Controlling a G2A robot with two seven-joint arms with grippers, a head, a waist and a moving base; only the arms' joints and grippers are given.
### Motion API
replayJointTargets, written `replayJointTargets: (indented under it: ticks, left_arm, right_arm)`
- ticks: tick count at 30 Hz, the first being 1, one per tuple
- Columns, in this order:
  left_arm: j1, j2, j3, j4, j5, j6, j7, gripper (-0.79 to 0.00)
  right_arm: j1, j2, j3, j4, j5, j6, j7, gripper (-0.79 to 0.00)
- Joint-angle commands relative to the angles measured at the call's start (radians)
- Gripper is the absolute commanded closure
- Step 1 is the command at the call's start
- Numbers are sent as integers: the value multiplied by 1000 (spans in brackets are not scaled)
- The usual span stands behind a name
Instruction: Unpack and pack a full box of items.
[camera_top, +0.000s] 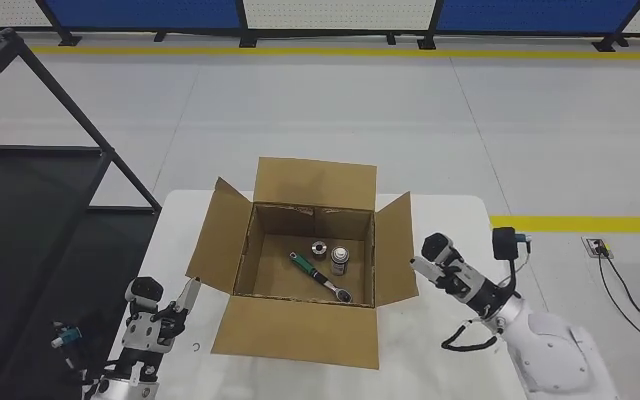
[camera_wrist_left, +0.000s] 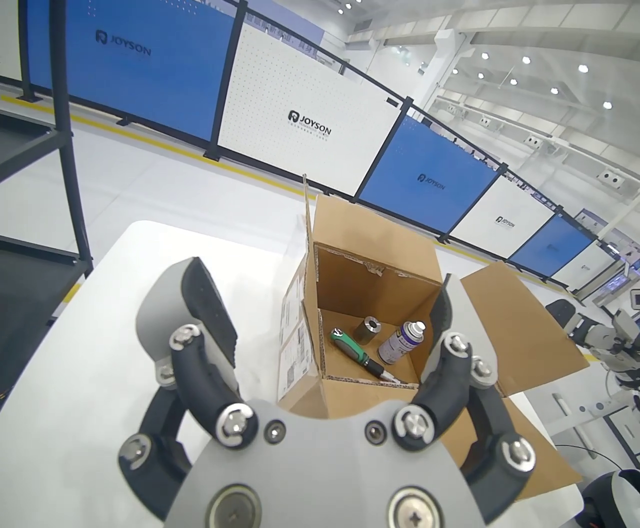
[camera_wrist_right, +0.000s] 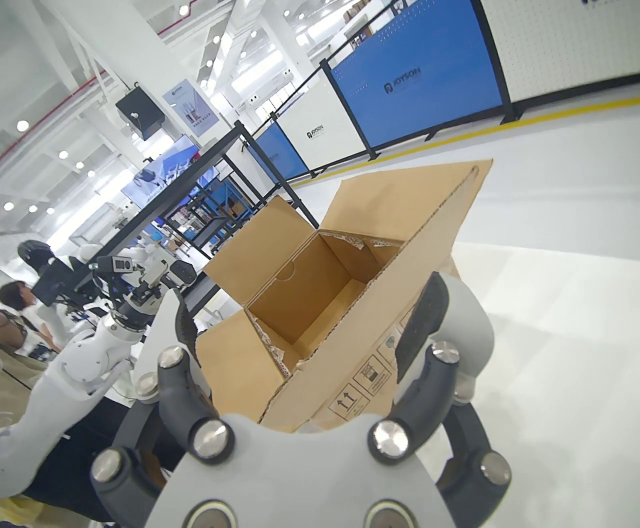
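Brown corrugated cardboard box (camera_top: 300, 335) stands in the middle of the white table (camera_top: 450, 215) with all four flaps folded out, and from the top view I can see straight down to its floor. My left gripper (camera_wrist_left: 322, 287) is off the near-left corner of the box, outside the left flap and apart from it, jaws spread wide with nothing between them. My right gripper (camera_wrist_right: 306, 295) is just as wide and just as empty, but sits much closer in, just beside the outer edge of the right flap. I cannot tell whether it touches the card.

Three things are on the box floor. Longest is the green-handled steel ratchet wrench (camera_top: 318, 275), lying flat with its long axis on a diagonal: green grip toward the far left, ratchet head toward the near-right corner. Just beyond it, the small white-and-purple spray can (camera_top: 341, 258) stands upright, nearer the right wall. On the can's left, the short grey metal socket (camera_top: 318, 248) stands on end, bore up.

I judge the unpacking is not yet done. Everything lies below and inboard of both grippers, behind upright walls, so whichever arm goes must rise over a wall and come down from above. The right arm looks the nearer, to the can above all. For the wrench I'd turn the jaws across that diagonal, not along it.
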Motion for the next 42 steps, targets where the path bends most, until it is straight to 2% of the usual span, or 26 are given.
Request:
replayJointTargets:
  ticks: [1, 6, 13, 24, 32, 42]
  left_arm:
    - [-16, -2, 3, 0, -28, 39, -18, -785]
    - [-76, -3, 2, 9, -103, 124, -123, -785]
    - [-164, 4, 5, 37, -128, 124, -251, -785]
    - [-196, 7, 62, 35, -81, 89, -286, -785]
    - [-220, 8, 106, 34, -49, 89, -308, -785]
    - [-229, 10, 161, 23, 0, 74, -333, -785]
  right_arm:
    - [45, 1, -10, 32, 77, 44, 62, -785]
    - [98, 1, -42, 81, 151, 19, 135, -785]
    - [110, 2, -67, 90, 159, 3, 139, -785]
    - [137, 9, -93, 112, 231, -49, 227, -785]
    - [180, 7, -139, 132, 241, -47, 233, -785]
    - [187, 10, -155, 135, 246, -50, 224, -785]
